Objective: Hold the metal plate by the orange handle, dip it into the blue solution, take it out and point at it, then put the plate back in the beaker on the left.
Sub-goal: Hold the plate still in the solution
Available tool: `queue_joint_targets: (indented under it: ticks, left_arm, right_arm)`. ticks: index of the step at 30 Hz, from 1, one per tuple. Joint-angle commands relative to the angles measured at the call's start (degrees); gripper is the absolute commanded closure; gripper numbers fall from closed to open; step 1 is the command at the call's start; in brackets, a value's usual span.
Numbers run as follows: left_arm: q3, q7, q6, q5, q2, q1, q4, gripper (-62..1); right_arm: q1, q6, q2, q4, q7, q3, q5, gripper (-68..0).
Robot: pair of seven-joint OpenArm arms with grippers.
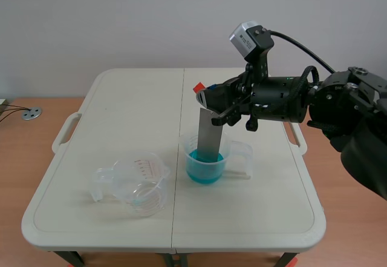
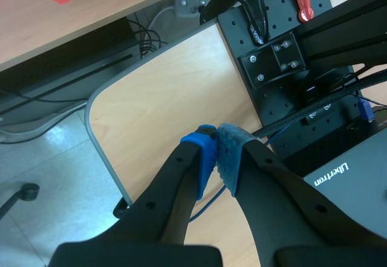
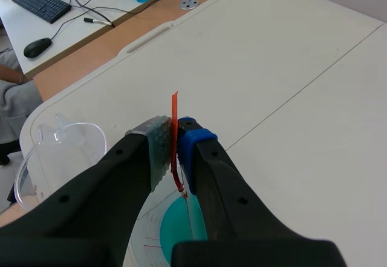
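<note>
The right end effector point(image 3: 175, 143) pinched the thin orange handle point(image 3: 174, 106); the flat grey metal plate point(image 1: 210, 135) hung upright beneath it, tip dipped in the clear plastic beaker of blue solution point(image 1: 228, 153).

You had soft, even overhead light on the table point(image 1: 109, 218); shadows by the clear beaker point(image 1: 136, 185) & blue-solution beaker point(image 1: 208, 164) were v. faint. In left wrist view the floor point(image 2: 48, 158) gave mild glare.

Tip of metal plate point(image 1: 210, 138) under blue solution point(image 1: 202, 171); orange handle point(image 3: 174, 106) partly within right claw point(image 3: 173, 129).
</note>
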State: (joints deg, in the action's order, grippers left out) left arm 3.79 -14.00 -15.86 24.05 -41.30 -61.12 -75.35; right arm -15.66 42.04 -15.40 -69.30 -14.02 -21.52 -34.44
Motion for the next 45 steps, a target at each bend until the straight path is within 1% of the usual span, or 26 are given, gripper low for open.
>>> queue_joint_targets:
  ticks: [1, 20, 26, 30, 39, 42, 45]
  left_arm:
    - [0.1, -0.7, -0.1, 0.2, -0.2, -0.7, -0.8, -1.7]
    - [0.1, -0.5, -0.1, 0.2, -0.2, -0.7, -0.8, -1.6]
    - [0.1, 0.5, -0.1, 0.2, -0.2, -0.7, -0.8, -1.6]
    - [0.1, 0.5, -0.1, 0.2, -0.2, -0.7, -0.8, -1.6]
    - [0.1, 0.5, -0.1, 0.2, -0.2, -0.7, -0.8, -1.6]
    - [0.1, 0.5, -0.1, 0.2, -0.2, -0.7, -0.8, -1.6]
    - [0.1, 0.5, -0.1, 0.2, -0.2, -0.7, -0.8, -1.6]
  right_arm:
    - [-1.3, 0.7, -0.1, -0.2, 0.4, 0.0, -0.2, -1.3]
    - [-1.3, 0.7, -0.2, -0.2, 0.4, 0.1, -0.5, -1.3]
    - [-1.3, 0.7, -0.3, -1.5, 0.1, 0.1, -0.7, -1.3]
    - [-1.3, 0.7, -0.3, -3.4, -0.3, 0.1, -0.7, -1.3]
    - [-1.3, 0.7, -0.4, -9.2, -3.3, 0.2, -0.8, -1.3]
    - [-1.2, 0.7, -0.7, -11.5, -4.9, 0.3, -2.3, -1.3]
    - [-1.1, 0.7, -0.6, -13.9, -6.3, 0.9, -2.5, -1.3]
